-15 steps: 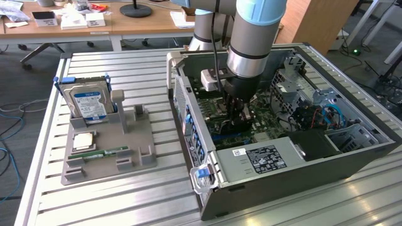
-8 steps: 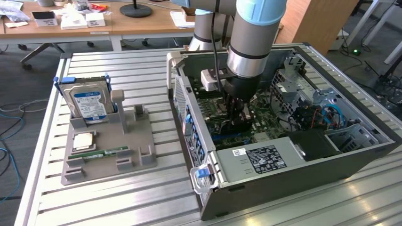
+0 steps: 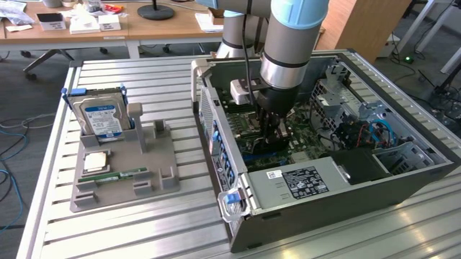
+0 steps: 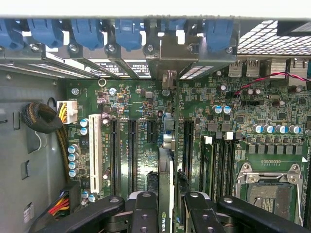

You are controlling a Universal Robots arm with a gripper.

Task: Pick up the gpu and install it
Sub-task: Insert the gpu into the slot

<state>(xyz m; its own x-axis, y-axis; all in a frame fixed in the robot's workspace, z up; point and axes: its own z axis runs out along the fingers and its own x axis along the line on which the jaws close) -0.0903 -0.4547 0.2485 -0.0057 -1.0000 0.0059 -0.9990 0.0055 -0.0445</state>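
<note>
The gpu (image 4: 165,167) appears edge-on in the wrist view, standing upright over the motherboard (image 4: 141,104) between two black slots. Its silver end bracket (image 4: 168,56) reaches up to the case's rear slot openings under the blue clips. My gripper (image 4: 165,213) is shut on the card's top edge, with a black finger (image 4: 143,213) on either side. In the exterior view my gripper (image 3: 272,137) is lowered deep into the open computer case (image 3: 346,189), right above the board. How deep the card's lower edge sits in the slot is hidden.
A grey fixture (image 3: 155,162) at the exterior view's left holds a hard drive (image 3: 101,118), a CPU (image 3: 96,161) and a green RAM stick (image 3: 119,175). Inside the case lie a power supply (image 3: 303,181), drive cages (image 3: 403,151), a white slot (image 4: 95,153) and the CPU socket (image 4: 269,189).
</note>
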